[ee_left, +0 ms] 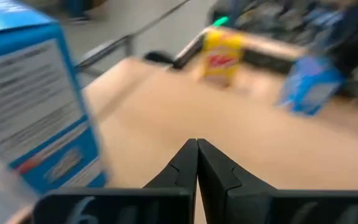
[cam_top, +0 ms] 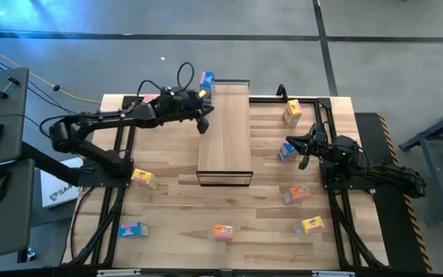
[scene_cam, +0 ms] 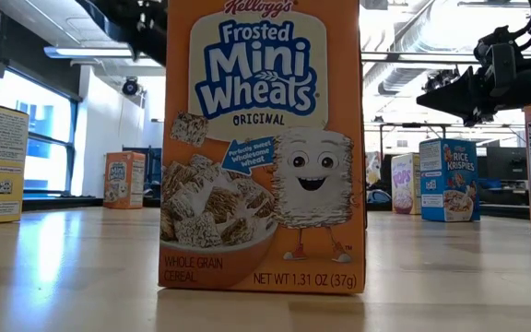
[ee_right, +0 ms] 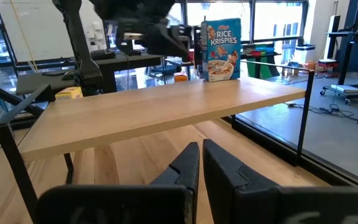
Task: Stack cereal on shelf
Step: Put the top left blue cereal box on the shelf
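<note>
**Q:** Wooden surface everywhere — what does the overhead view show?

**A:** A slatted table (cam_top: pixel 175 208) fills the middle of the frame. At its upper centre stands the shelf (cam_top: pixel 224 131), a long pale plank unit with dark end frames. One blue cereal box (cam_top: pixel 207 79) stands at the shelf's upper left corner. The left claw (cam_top: pixel 203 123), pinched shut and holding nothing, sits at the shelf's left edge just below that box. The right claw (cam_top: pixel 304 156), also shut and empty, is right of the shelf, next to a second blue box (cam_top: pixel 287 151). Other boxes lie scattered: a yellow one (cam_top: pixel 292 112) at upper right, and several more along the lower half of the table.

**Q:** And the table-level view?

**A:** An orange Mini-Wheats box (scene_cam: pixel 263 148) fills the centre. A Rice Krispies box (scene_cam: pixel 449 180) stands at right, farther back.

**Q:** The left wrist view?

**A:** Blurred. The closed fingers meet at bottom centre, with the blue box large at the left.

**Q:** The right wrist view?

**A:** Closed fingers at the bottom; the shelf crosses the middle, the Rice Krispies box upright at its far end.

**Q:** How far along is the job?

**A:** Early, I judge: one box looks shelved, and the rest are still on the table.
</note>
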